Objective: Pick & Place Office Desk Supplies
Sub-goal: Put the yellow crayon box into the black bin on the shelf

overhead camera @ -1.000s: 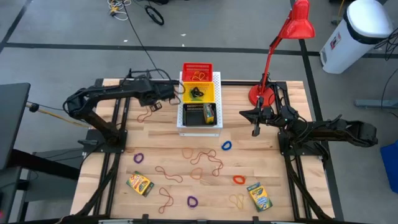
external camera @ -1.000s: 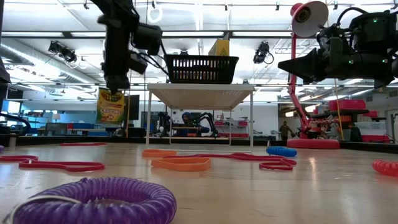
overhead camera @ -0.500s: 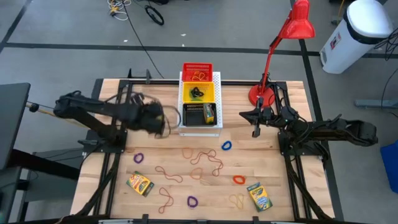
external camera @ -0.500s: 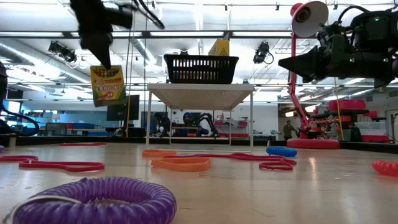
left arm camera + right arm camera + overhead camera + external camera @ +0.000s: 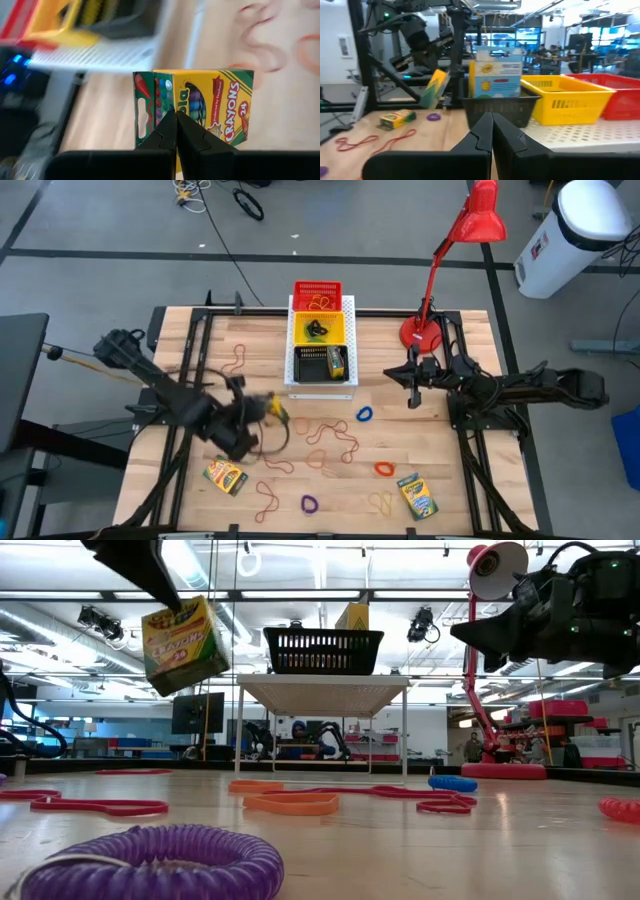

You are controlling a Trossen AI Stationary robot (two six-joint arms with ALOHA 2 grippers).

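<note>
My left gripper (image 5: 258, 413) hovers over the table's middle left, shut on a yellow-and-green crayon box (image 5: 210, 107), which hangs high above the table in the low view (image 5: 183, 640). My right gripper (image 5: 413, 384) is shut on nothing and hovers right of the bins. Two more crayon boxes (image 5: 226, 475) (image 5: 416, 496) lie flat near the front edge. A third crayon box (image 5: 336, 361) stands in the black bin (image 5: 318, 368). Reddish rubber bands (image 5: 330, 442) and purple (image 5: 222, 434), blue (image 5: 364, 415) and orange (image 5: 384, 469) loops lie on the wood. My left gripper pinches the crayon box between its two fingers, at the corner where the hang-tab end meets the printed front (image 5: 167, 106). The fingers slant down onto the box's upper corner (image 5: 165, 610). The box hangs below them, tilted and lifted clear of the table.
Red (image 5: 317, 294), yellow (image 5: 318, 330) and black bins stand in a row on a white perforated board (image 5: 348, 308) at the far middle. A red desk lamp (image 5: 440, 270) stands at the far right. A reddish rubber band lies at the far left.
My left gripper has swung from beside the bins toward the table's near edge, carrying the crayon box. It has stayed shut on the box the whole time. The box hung upright before and now hangs tilted.
</note>
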